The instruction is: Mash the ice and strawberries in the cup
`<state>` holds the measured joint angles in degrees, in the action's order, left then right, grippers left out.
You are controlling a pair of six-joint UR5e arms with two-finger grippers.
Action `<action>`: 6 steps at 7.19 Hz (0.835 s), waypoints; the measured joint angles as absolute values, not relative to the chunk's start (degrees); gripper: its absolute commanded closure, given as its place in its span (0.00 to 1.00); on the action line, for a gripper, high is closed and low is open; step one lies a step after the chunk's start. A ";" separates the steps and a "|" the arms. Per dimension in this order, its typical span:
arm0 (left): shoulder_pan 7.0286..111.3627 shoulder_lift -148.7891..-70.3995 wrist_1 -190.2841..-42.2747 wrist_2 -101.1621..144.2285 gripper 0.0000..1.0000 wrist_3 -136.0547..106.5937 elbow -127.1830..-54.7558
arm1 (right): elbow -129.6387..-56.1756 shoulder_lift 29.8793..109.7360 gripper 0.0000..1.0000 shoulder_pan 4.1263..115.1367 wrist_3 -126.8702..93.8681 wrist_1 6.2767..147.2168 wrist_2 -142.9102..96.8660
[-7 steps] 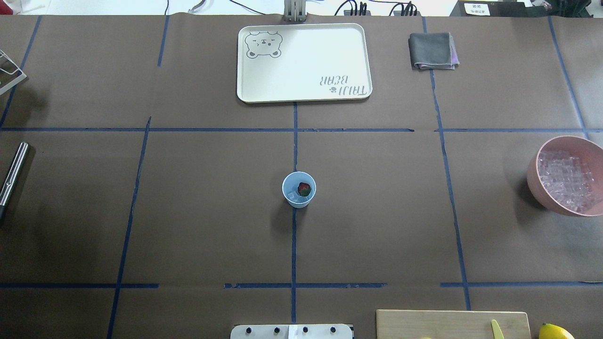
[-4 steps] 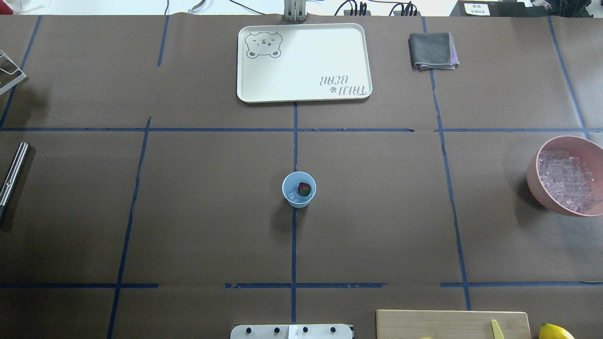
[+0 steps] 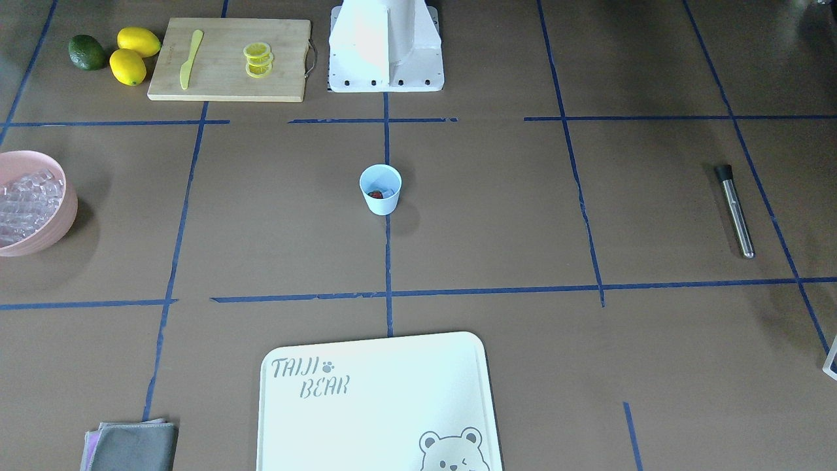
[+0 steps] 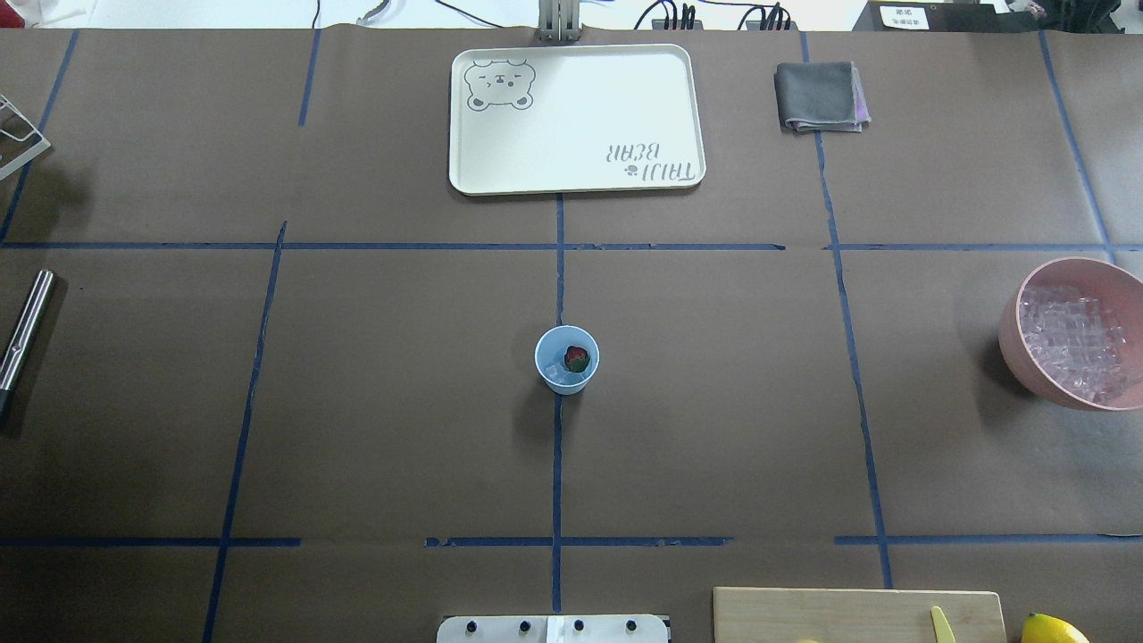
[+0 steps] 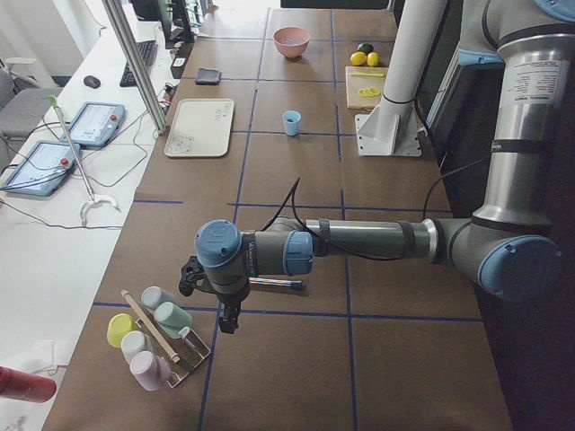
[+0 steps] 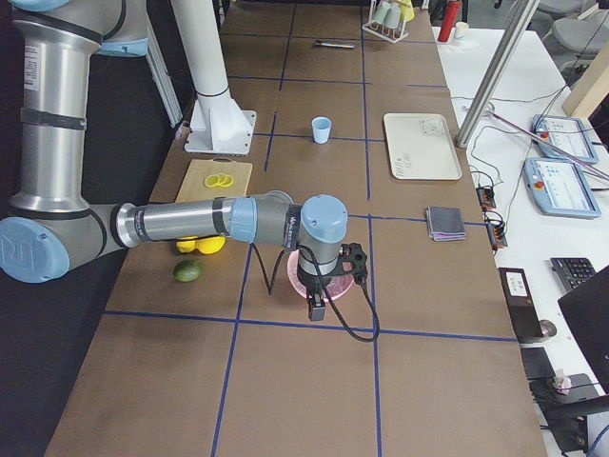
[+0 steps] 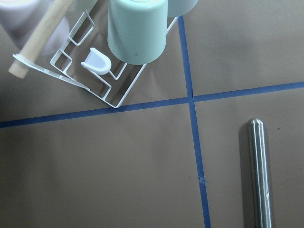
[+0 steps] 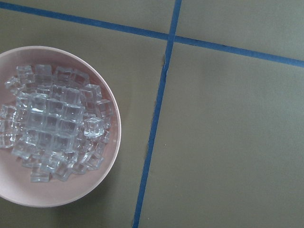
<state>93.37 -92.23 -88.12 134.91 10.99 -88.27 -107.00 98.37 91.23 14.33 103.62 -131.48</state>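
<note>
Standing mid-table, cup (image 4: 566,359) with strawberry (image 4: 578,359) and ice (image 4: 555,372) — pink bowl (image 4: 1009,332), steel muddler (image 3: 737,209) well apart, left fingers (image 5: 228,318), right fingers (image 6: 316,306) — spread unclear

The surface (image 4: 714,402) is covered in matt brown paper crossed by strips of blue tape (image 4: 557,464), and the cup (image 4: 551,350) on it looks like smooth pale-blue plastic. The ice cubes (image 8: 57,123) are clear and glassy in a matt pink bowl (image 8: 76,190), while the rod (image 7: 259,175) is brushed metal with a dull shine. The tray (image 4: 571,116) is smooth cream plastic, the folded cloth (image 4: 820,96) soft grey fabric, the cutting board (image 3: 222,72) pale bare wood.
</note>
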 measured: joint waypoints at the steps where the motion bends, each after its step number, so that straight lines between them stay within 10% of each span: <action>1: 93.35 -91.95 -88.14 134.85 0.00 11.01 -88.61 | -107.06 98.38 0.01 91.23 14.33 103.62 -131.48; 6: 93.39 -91.29 -88.15 134.65 0.00 10.94 -88.93 | -107.14 98.44 0.01 91.23 14.32 103.62 -131.48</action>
<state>93.39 -91.29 -88.15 134.65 10.94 -88.93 -107.14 98.44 91.23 14.32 103.62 -131.48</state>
